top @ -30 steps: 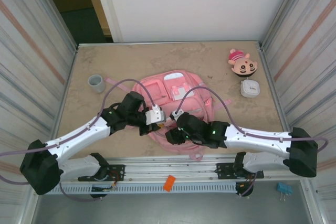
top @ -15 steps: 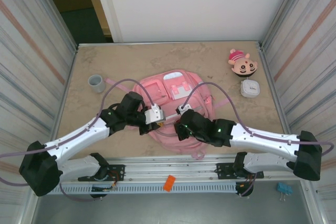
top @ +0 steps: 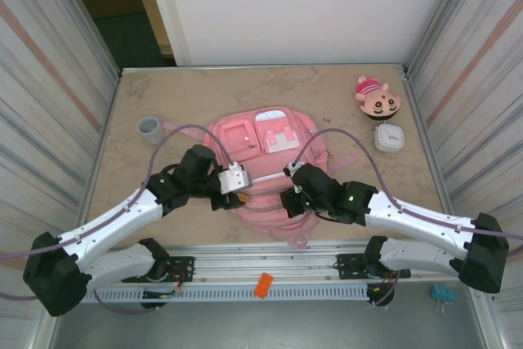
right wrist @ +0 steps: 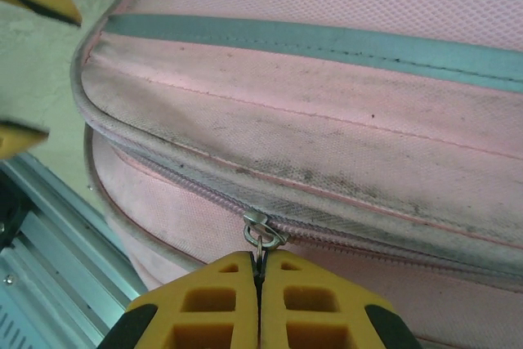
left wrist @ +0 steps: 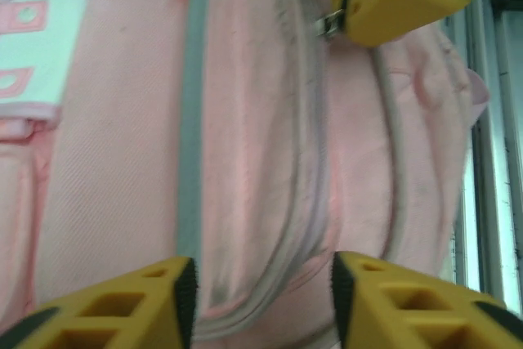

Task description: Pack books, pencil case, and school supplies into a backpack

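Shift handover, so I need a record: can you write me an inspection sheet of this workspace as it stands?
Surface: beige mottled table.
Job's things: pink backpack lying flat mid-table, front pockets up.
Clutter: grey cup at left; plush head and white box at right.
Grippers: left gripper open over the backpack; right gripper shut on the zip pull.
Cables: purple cables loop above both arms.
Surroundings: ribbed side walls; orange piece on the front rail.
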Tool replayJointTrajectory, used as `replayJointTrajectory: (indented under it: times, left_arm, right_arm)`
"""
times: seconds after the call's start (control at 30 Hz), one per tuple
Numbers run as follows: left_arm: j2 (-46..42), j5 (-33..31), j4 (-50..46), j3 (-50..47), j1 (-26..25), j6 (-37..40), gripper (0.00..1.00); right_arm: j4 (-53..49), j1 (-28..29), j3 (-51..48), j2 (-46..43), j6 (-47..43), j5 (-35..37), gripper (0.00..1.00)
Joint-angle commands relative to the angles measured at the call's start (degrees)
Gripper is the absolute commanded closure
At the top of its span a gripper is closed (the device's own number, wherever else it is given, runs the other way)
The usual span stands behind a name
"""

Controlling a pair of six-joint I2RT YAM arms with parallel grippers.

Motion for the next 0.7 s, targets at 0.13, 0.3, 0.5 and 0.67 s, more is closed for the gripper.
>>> replayJointTrajectory:
  times: [0.13, 0.3, 0.5, 0.67]
  left_arm:
    - [10.08, -3.99, 2.26, 6.34, -5.72, -0.24, 0.42]
    - [17.02, -6.68, 1.61, 9.04, -6.03, 0.58, 0.55]
    - [14.37, -8.19, 0.42, 7.33, -4.27, 2.17, 0.91]
    - [8.59, -6.94, -3.46, 3.57, -0.64, 5.24, 0.95]
  right_arm:
    - [3.04, -0.35, 0.63, 0.22, -2.10, -5.41, 1.00]
    - [3.16, -1.11, 0.39, -0.46, -2.36, -6.50, 1.00]
    - [1.26, -4.67, -0.40, -2.35, -2.80, -8.34, 1.00]
    - [-2.51, -9.92, -1.66, -4.63, -4.19, -9.40, 1.00]
